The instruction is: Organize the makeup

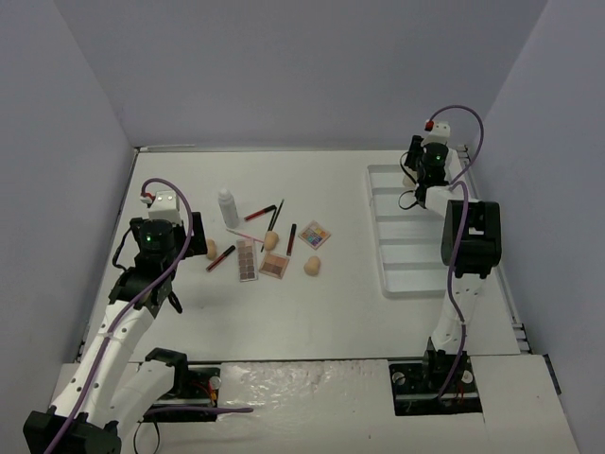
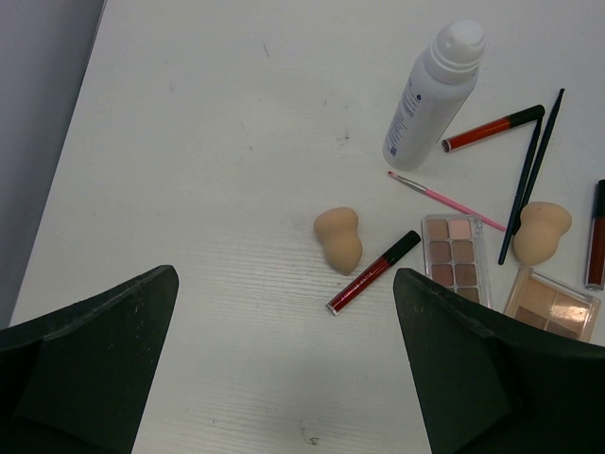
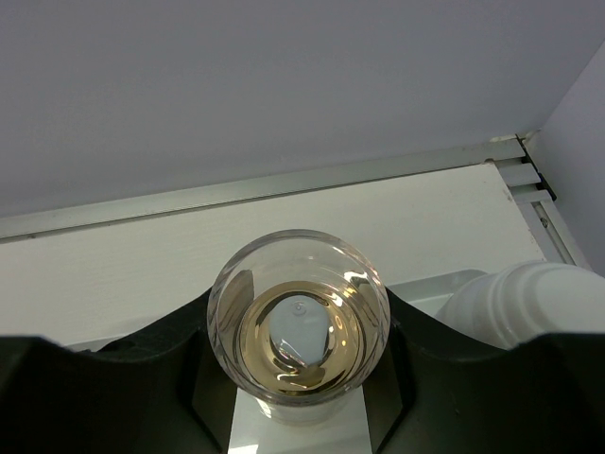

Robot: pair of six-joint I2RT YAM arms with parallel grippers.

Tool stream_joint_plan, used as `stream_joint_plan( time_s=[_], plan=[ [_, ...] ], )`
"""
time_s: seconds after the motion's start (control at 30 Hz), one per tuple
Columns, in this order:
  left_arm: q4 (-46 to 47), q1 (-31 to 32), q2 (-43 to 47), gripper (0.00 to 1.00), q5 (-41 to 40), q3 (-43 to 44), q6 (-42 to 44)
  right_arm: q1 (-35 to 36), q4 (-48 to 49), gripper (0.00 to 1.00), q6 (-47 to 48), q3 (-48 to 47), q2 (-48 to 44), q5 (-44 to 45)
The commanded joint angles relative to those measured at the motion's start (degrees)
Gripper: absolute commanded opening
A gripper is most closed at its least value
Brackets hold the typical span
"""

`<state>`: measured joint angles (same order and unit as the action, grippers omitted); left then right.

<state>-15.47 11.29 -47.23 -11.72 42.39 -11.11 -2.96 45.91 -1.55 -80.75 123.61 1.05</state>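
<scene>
Most of the makeup lies mid-table: a white bottle [image 1: 228, 208], flat palettes [image 1: 248, 258], red lip tubes [image 1: 220, 258], thin brushes [image 1: 274, 216] and beige sponges [image 1: 313, 267]. My left gripper [image 1: 161, 236] hovers open just left of them. In the left wrist view a sponge [image 2: 338, 239] and a red lip tube [image 2: 373, 272] lie beyond its spread fingers [image 2: 492, 369], with nothing between them. My right gripper [image 1: 416, 180] is over the far end of the white tray [image 1: 416, 284], shut on a bottle with a clear cap over a gold collar. A second white bottle [image 3: 529, 303] stands right beside it.
The tray has several compartments along the right side of the table. Grey walls close in the table on the left, back and right. A metal strip [image 3: 284, 184] runs along the back edge, just beyond the held bottle.
</scene>
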Motion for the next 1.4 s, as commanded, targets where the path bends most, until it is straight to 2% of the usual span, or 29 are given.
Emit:
stream_joint_plan(
  time_s=[0.0,0.13,0.27,0.5,0.67,0.77,0.93,1.07,1.37],
  plan=[
    [4.1,0.4,-0.3,0.97,0.6,1.3,0.3,0.1,7.4,0.30,-0.9,-1.4,-2.9,-1.0],
    [4.0,0.4,-0.2,0.97,0.5,1.4,0.3,0.1,6.7,0.51,-0.9,-1.0,-3.5,-2.6],
    [4.0,0.4,-0.1,0.97,0.6,1.4,0.3,0.1,6.1,0.60,-1.1,-0.6,-4.4,-3.3],
    [3.9,0.4,0.4,0.97,1.1,1.6,0.0,0.5,5.4,0.83,-1.9,2.3,-8.2,-3.8],
    [4.4,0.4,0.2,0.97,2.5,1.5,-0.4,0.6,1.7,0.99,-1.9,5.7,-15.0,-5.4],
    [5.8,0.4,-0.3,0.97,3.9,1.1,-0.5,0.7,-1.0,1.00,-2.0,6.9,-19.4,-6.1],
    [12.2,0.4,-3.8,0.97,10.4,-0.2,0.1,0.6,-11.4,1.00,-1.7,7.9,-30.2,-8.5],
    [17.9,0.6,-9.2,0.97,11.7,-0.2,1.4,0.7,-17.4,1.00,-3.2,9.5,-37.6,-11.6],
    [35.3,0.7,-25.1,0.97,12.4,1.1,2.8,1.3,-17.5,1.00,-12.2,16.9,-52.0,-17.4]
  ],
)
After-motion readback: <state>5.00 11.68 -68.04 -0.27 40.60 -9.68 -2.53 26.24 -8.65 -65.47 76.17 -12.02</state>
